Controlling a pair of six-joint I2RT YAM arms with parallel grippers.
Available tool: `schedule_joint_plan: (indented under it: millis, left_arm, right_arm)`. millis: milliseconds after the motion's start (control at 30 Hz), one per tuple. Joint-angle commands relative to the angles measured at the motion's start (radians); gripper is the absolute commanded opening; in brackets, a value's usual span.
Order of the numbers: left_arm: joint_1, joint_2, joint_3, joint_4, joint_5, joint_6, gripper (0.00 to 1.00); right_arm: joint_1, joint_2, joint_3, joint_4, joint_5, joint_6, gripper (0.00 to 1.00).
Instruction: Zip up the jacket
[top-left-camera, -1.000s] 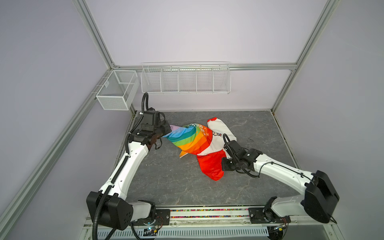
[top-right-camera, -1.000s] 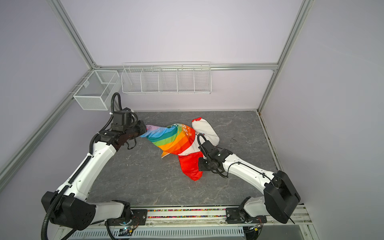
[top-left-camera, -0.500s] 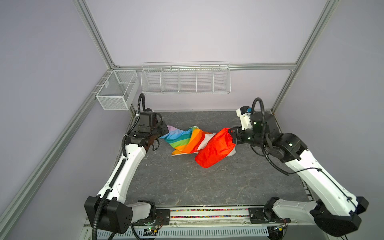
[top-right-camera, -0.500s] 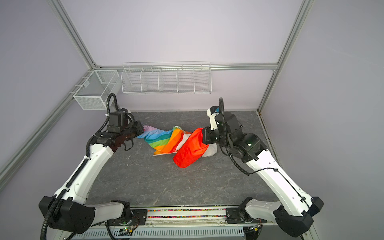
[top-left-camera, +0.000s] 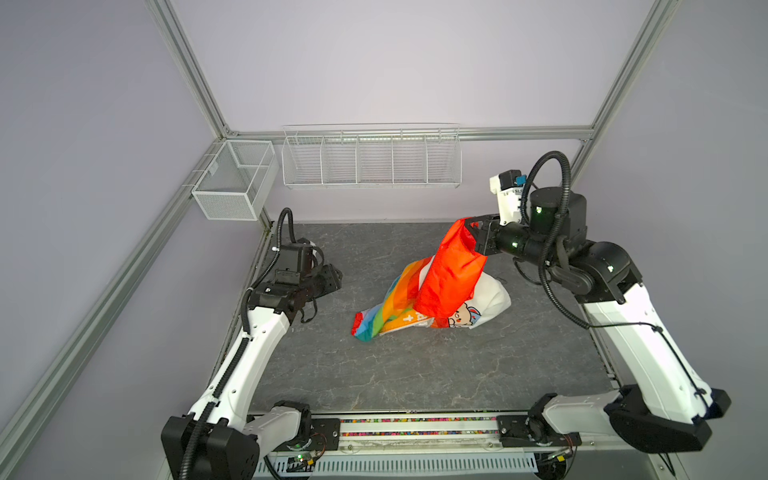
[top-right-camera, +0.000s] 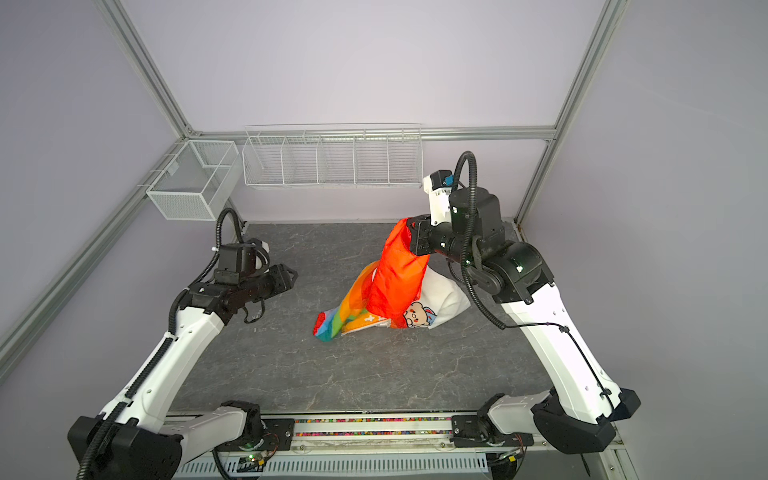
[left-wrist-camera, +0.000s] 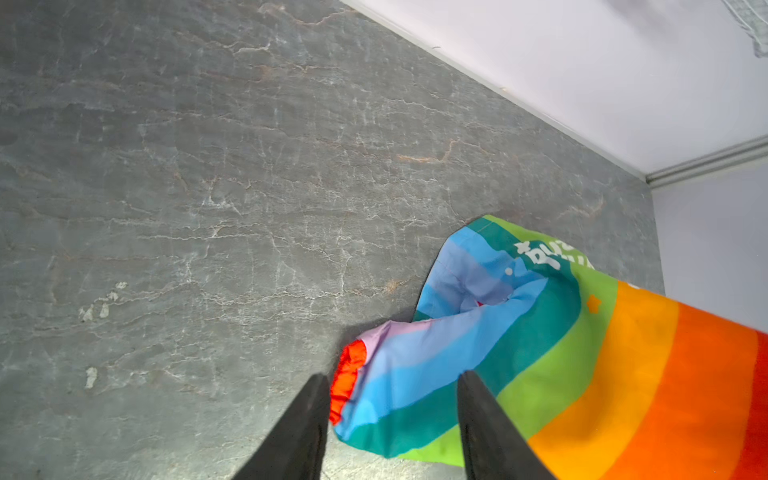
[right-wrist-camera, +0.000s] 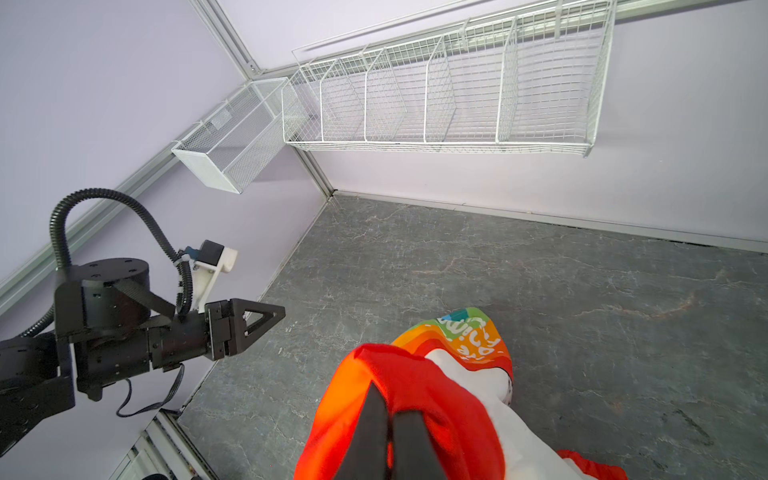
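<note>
We record the jacket (top-left-camera: 446, 291) just right of centre in both top views, partly lifted off the grey table (top-left-camera: 374, 374). Its red hood (top-left-camera: 451, 266) is drawn up toward the upper right of the frame. There the right pincer (top-left-camera: 471, 228) is clamped together on the red fabric. The right wrist view confirms this: the fingers (right-wrist-camera: 370, 415) are pressed close, with red cloth bunched around them.

Below the hood, the rainbow-striped half and the white half with a cartoon animal print hang down and rest crumpled on the table. A red cuff (top-right-camera: 320, 325) lies at the lower left end of the heap.

The left pincer (top-left-camera: 336, 277) stands at centre left of both top views, well apart from the jacket and holding nothing. In the left wrist view its fingers (left-wrist-camera: 307, 419) are spread apart, and the striped sleeve (left-wrist-camera: 436, 365) lies on the table beyond them.
</note>
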Motion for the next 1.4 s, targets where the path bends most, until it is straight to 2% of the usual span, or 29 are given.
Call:
schedule_joint_plan:
  millis: [0,100,167,233,433,600,1067,1133,1300,1367]
  left_arm:
    - [-0.049,-0.066,-0.029,0.060,0.091,0.039,0.54]
    - [-0.232,-0.134,-0.070,0.159,0.062,0.093,0.55]
    - [-0.354,-0.176,-0.106,0.230,-0.003,0.116,0.57]
    - [-0.417,-0.195,-0.141,0.281,-0.057,0.134,0.57]
    - [-0.494,-0.156,-0.222,0.351,-0.143,0.195,0.58]
    - [-0.606,-0.072,-0.230,0.378,-0.257,0.252,0.56]
    - [-0.656,0.146,-0.179,0.508,-0.201,0.255,0.55]
    - [-0.659,0.180,-0.157,0.507,-0.206,0.244,0.49]
    - [-0.659,0.186,-0.103,0.455,-0.292,0.211,0.00]
    - [-0.659,0.154,-0.093,0.437,-0.313,0.211,0.00]
  right_arm:
    - [-0.008,0.024,0.039,0.025,-0.038,-0.019,0.07]
    - [-0.007,0.035,0.050,0.031,-0.049,-0.013,0.07]
    - [-0.008,0.040,0.057,0.034,-0.054,-0.011,0.07]
    - [-0.009,0.046,0.069,0.032,-0.057,-0.011,0.07]
    - [-0.011,0.060,0.126,0.006,-0.077,-0.013,0.07]
    - [-0.012,0.062,0.154,-0.001,-0.085,-0.011,0.07]
    - [-0.013,0.076,0.205,-0.013,-0.107,0.001,0.07]
    - [-0.014,0.076,0.207,-0.014,-0.105,-0.001,0.06]
    - [-0.017,0.057,0.195,-0.014,-0.099,-0.029,0.07]
    - [-0.019,0.038,0.181,0.000,-0.099,-0.047,0.07]
